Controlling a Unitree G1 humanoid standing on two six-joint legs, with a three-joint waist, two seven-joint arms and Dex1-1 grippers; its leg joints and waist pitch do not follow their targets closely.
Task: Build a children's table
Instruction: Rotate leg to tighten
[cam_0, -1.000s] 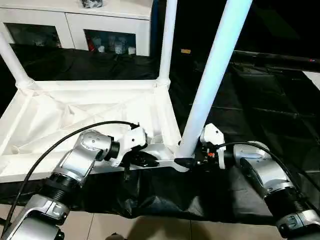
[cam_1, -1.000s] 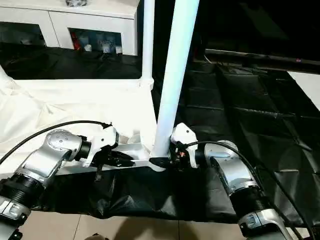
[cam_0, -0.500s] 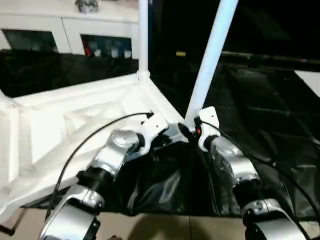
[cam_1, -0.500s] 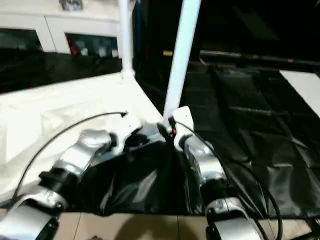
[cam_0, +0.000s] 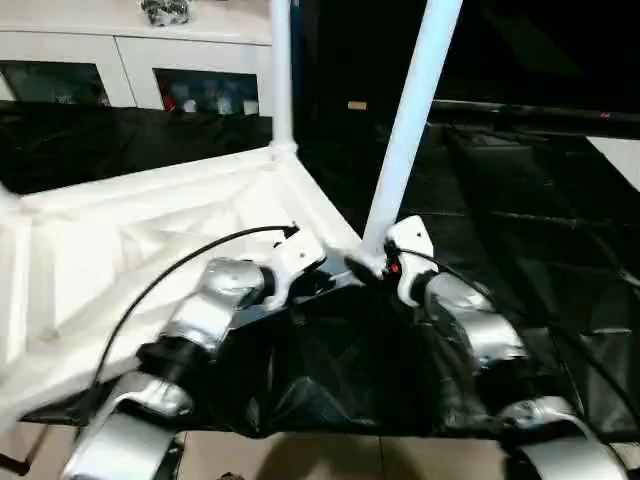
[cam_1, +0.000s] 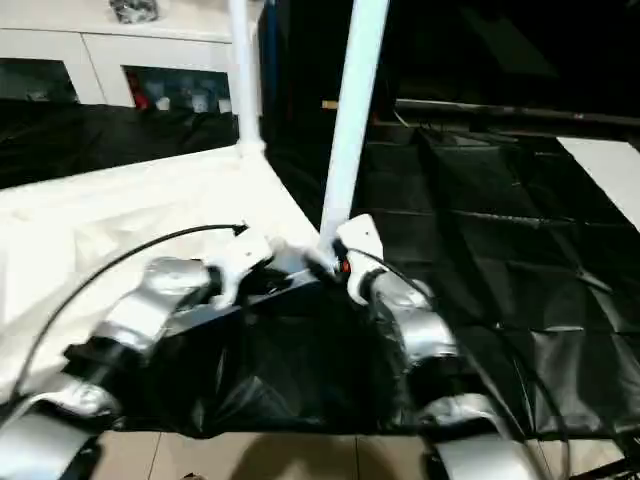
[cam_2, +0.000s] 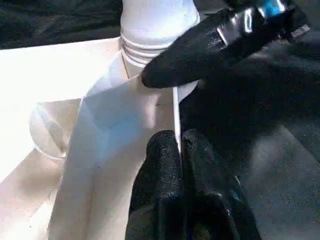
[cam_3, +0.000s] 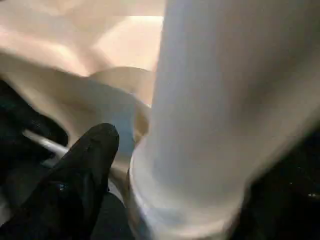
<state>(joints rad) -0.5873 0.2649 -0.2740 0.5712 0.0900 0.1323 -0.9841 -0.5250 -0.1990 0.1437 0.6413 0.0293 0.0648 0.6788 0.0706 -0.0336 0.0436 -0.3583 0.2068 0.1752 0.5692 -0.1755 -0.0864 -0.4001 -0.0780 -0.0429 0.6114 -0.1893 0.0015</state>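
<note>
While pinched together on the tabletop (cam_0: 150, 230) rim to steady it, left gripper (cam_2: 177, 150) | right gripper (cam_0: 372, 268) at leg (cam_0: 410, 120) base, grip unclear.

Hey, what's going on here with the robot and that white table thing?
A two-armed robot is assembling an upside-down white table top on a black sheet. Its left gripper is pinched shut on the top's thin rim by the near corner. The right gripper sits at the base of the leg standing in that corner. Another leg stands behind.
</note>
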